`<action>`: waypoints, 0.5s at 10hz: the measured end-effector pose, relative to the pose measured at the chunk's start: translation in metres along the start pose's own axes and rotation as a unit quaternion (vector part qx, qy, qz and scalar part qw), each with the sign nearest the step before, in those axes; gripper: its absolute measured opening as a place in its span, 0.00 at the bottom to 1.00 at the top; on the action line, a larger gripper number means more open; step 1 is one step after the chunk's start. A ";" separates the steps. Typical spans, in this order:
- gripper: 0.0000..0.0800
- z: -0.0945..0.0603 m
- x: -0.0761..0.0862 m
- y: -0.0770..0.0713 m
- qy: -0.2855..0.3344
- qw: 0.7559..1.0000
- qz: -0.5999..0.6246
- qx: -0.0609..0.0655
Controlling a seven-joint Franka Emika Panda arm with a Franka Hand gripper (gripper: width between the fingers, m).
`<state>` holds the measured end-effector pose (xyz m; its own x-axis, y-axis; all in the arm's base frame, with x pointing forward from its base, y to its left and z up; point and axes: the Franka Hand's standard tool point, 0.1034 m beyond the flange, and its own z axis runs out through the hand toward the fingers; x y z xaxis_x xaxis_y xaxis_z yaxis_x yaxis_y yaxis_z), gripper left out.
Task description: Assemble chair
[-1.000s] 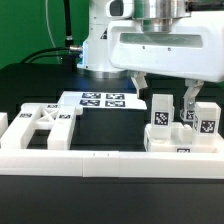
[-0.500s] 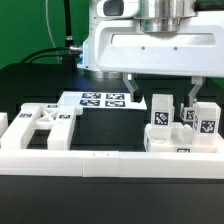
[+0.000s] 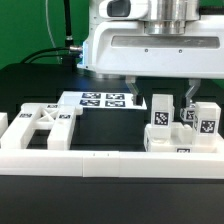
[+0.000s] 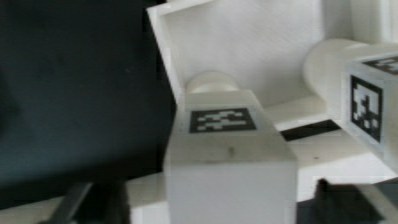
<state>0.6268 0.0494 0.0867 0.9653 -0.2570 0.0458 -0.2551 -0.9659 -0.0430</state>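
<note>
The chair is in loose white tagged parts. A post leg stands upright on a flat seat block at the exterior view's right. A second post stands beside it. My gripper is open, just above the first post, with one finger on either side and apart from it. In the wrist view the same post fills the middle between my dark fingertips. My gripper holds nothing. The second post shows at the edge. An X-braced frame lies at the exterior view's left.
The marker board lies flat on the black table behind the parts. A long plain white border rail runs along the front. A green wall and black cables stand at the back.
The arm and gripper have turned in place over the last second. They have been nearly still for the last half second. The parts have not moved.
</note>
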 end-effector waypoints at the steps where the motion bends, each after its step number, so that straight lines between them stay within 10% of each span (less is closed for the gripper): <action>1: 0.38 0.000 0.000 0.000 0.000 1.000 0.000 0.000; 5: 0.36 0.000 0.000 0.000 0.000 1.000 0.020 0.001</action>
<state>0.6268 0.0497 0.0868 0.9544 -0.2953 0.0435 -0.2932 -0.9549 -0.0475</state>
